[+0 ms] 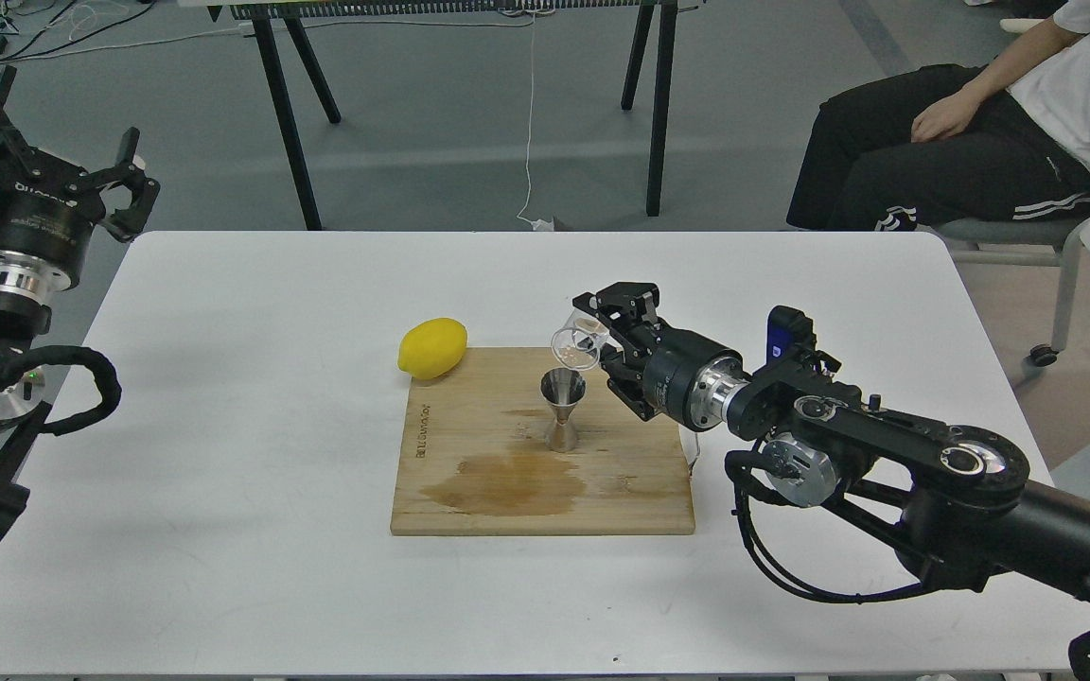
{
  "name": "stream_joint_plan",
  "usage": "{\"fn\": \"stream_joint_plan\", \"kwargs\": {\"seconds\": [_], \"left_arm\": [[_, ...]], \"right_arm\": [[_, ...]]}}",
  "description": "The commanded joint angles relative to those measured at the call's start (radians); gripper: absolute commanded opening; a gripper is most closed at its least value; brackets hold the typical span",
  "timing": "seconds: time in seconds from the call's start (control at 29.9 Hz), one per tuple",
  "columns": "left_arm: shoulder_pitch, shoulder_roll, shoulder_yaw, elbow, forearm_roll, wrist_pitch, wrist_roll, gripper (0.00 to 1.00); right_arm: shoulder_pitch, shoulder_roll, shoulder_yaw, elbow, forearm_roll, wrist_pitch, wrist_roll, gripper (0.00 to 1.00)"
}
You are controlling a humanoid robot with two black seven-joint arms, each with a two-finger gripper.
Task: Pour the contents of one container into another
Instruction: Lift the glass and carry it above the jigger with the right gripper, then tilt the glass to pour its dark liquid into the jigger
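Observation:
A shiny steel jigger (563, 409) stands upright on the wooden cutting board (469, 501) at the table's middle. My right gripper (599, 342) is shut on the small clear cup (577, 344), which is tipped to the left with its mouth just above the jigger's rim. Something pale shows inside the cup. My left gripper (43, 132) is open, raised off the table's far left edge, holding nothing.
A yellow lemon (432, 348) lies at the board's back left corner. A wet brown stain (507, 484) marks the board in front of the jigger. A seated person (971, 132) is at the back right. Black table legs (290, 113) stand behind the white table (223, 473).

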Motion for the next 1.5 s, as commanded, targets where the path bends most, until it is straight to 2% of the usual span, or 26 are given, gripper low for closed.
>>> {"fn": "stream_joint_plan", "kwargs": {"seconds": [0.0,0.4,0.8,1.37,1.47], "left_arm": [[0.000,0.000,-0.001,0.000,0.000,0.000,0.000,1.00],[0.000,0.000,-0.001,-0.001,0.000,0.002,-0.002,1.00],[0.000,0.000,-0.001,0.000,0.000,0.002,0.000,1.00],[0.002,-0.003,-0.003,0.000,0.000,0.003,-0.002,1.00],[0.002,-0.003,-0.003,-0.001,0.000,0.003,-0.014,1.00]], "right_arm": [[-0.001,-0.001,-0.002,-0.004,-0.055,0.000,0.000,0.32],[0.040,0.004,-0.057,-0.010,-0.131,-0.012,0.009,0.32],[0.040,0.004,-0.109,-0.016,-0.285,-0.037,0.068,0.32],[0.055,0.033,-0.132,-0.053,-0.364,-0.057,0.071,0.32],[0.060,0.033,-0.138,-0.060,-0.368,-0.057,0.072,0.32]]}}
